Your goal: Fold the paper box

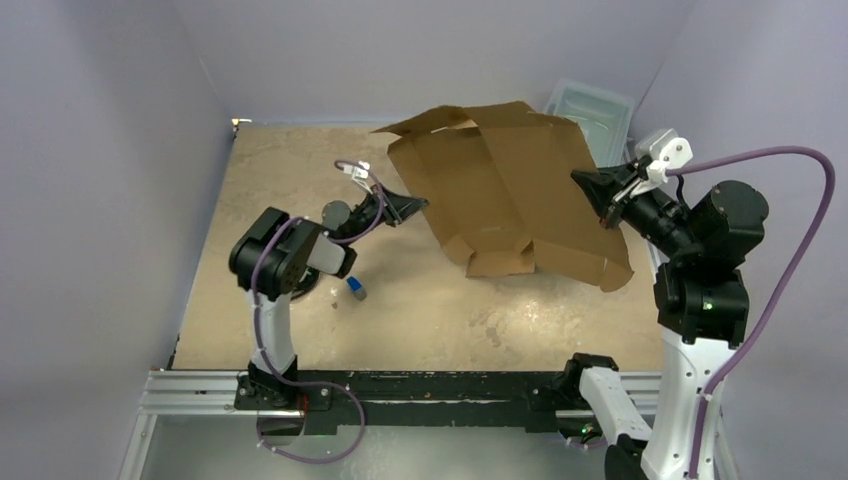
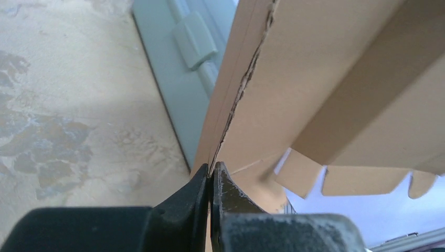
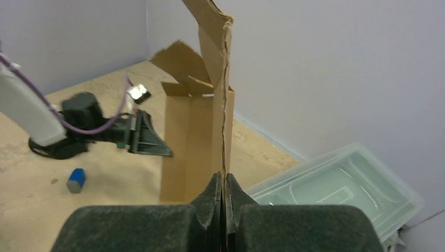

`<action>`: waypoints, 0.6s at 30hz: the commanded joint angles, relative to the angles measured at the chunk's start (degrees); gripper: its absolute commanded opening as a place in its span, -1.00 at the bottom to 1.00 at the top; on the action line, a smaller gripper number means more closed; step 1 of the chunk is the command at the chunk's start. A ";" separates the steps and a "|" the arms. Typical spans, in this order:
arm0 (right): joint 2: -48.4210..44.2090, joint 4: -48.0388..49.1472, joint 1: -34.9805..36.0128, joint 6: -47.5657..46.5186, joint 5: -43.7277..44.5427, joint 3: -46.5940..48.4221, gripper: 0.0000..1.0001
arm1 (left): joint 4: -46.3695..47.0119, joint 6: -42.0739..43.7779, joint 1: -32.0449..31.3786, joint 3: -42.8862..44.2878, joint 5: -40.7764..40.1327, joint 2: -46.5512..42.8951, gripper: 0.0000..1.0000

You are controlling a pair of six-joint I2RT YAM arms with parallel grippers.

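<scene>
The paper box [image 1: 510, 190] is a large brown cardboard sheet with flaps and tabs, held tilted above the table between both arms. My left gripper [image 1: 422, 205] is shut on its left edge; in the left wrist view the jaws [image 2: 211, 172] pinch the thin corrugated edge of the paper box [image 2: 315, 79]. My right gripper [image 1: 587, 187] is shut on the right edge. In the right wrist view those jaws [image 3: 224, 179] clamp the edge of the paper box [image 3: 194, 136], which rises straight up from them. The left gripper [image 3: 152, 144] also shows there, at the sheet's far side.
A clear plastic lidded bin [image 1: 592, 112] stands at the back right corner, also visible as the bin [image 3: 341, 189] and the bin [image 2: 178, 63] below the sheet. A small blue object [image 1: 356, 289] lies on the table beside the left arm. Purple walls enclose the table.
</scene>
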 commanded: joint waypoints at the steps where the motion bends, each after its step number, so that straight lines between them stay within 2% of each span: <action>1: -1.47 -1.95 -0.32 -5.47 3.78 0.20 -1.00 | 11.71 8.73 0.63 -9.08 -2.60 -16.24 -1.00; 7: -3.87 -2.83 -0.25 -8.25 6.13 -2.48 -1.00 | -12.23 23.95 0.56 -22.52 -8.99 -43.28 -1.00; 12: -5.97 -1.54 -0.32 -8.38 0.59 -8.14 -1.00 | -35.30 31.36 0.03 -26.73 -14.67 -63.14 -1.00; 15: -7.26 -0.80 -0.32 -9.71 -3.77 -12.03 -1.00 | -45.57 34.12 -0.15 -28.33 -17.52 -71.51 -1.00; 18: -8.45 -0.01 -0.31 -10.98 -8.58 -16.05 -1.00 | -51.63 36.40 -0.30 -29.20 -18.75 -76.94 -1.00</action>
